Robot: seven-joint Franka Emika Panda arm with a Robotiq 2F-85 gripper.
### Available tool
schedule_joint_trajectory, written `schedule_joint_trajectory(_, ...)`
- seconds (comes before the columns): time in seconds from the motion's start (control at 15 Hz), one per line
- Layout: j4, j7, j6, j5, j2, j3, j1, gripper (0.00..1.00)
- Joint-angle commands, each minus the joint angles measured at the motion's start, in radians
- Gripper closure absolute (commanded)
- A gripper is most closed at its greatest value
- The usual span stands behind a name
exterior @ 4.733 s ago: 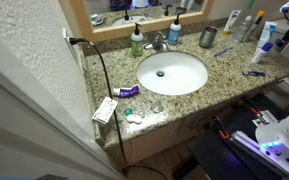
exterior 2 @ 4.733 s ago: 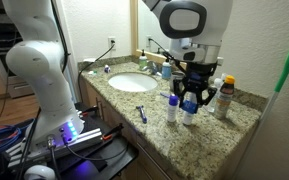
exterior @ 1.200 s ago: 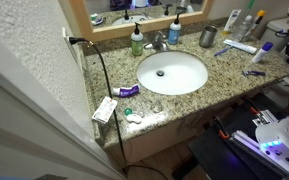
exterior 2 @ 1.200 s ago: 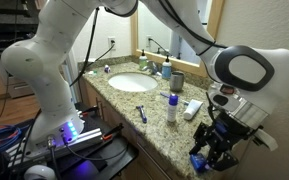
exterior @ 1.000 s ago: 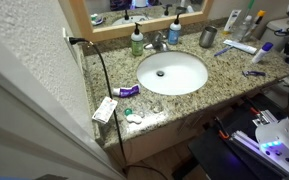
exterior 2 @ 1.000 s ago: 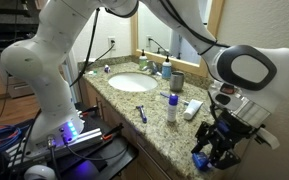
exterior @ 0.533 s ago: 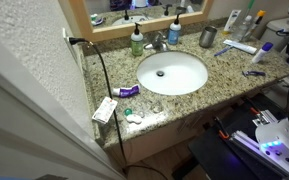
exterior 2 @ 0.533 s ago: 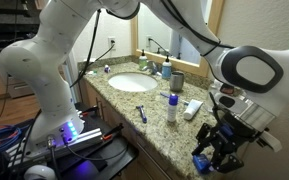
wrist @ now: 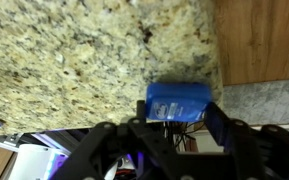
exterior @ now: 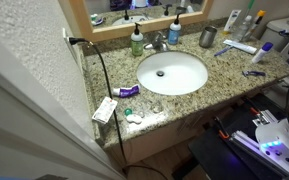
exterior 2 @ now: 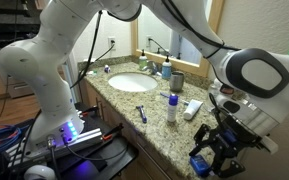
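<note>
Broadly, a speckled granite surface fills the scene, with an oval white sink set into it near the middle. The white robot arm arches over the surface and comes down over its front corner at the end away from the sink.

The jaws hang over that corner, just inside the surface's edge and a little higher than its top. A small blue thing sits between them. In the wrist view it shows as a blue block just at the corner of the granite, with brown wood beside it. The jaws stand about it, a finger close on either side, but whether they press it or have slackened I cannot tell.

Along the back edge by the faucet stand a green bottle and a blue bottle, with a grey cup further along. Nearer the arm's end of the surface a white bottle with a blue cap stands upright, and a white tube lies just beside it. A blue razor lies near the front edge, by the sink.
</note>
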Motion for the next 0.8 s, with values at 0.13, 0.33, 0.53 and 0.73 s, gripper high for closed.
schedule_joint_trajectory(0.13, 0.055, -0.115, -0.040, 0.020, 0.028, 0.050, -0.057, 0.00)
schedule_joint_trajectory(0.33, 0.067, -0.155, -0.001, 0.026, 0.030, 0.054, -0.067, 0.00)
schedule_joint_trajectory(0.53, 0.072, -0.221, 0.054, 0.063, 0.023, 0.079, -0.090, 0.00)
schedule_joint_trajectory(0.73, 0.061, -0.186, 0.035, 0.039, 0.020, 0.058, -0.064, 0.00)
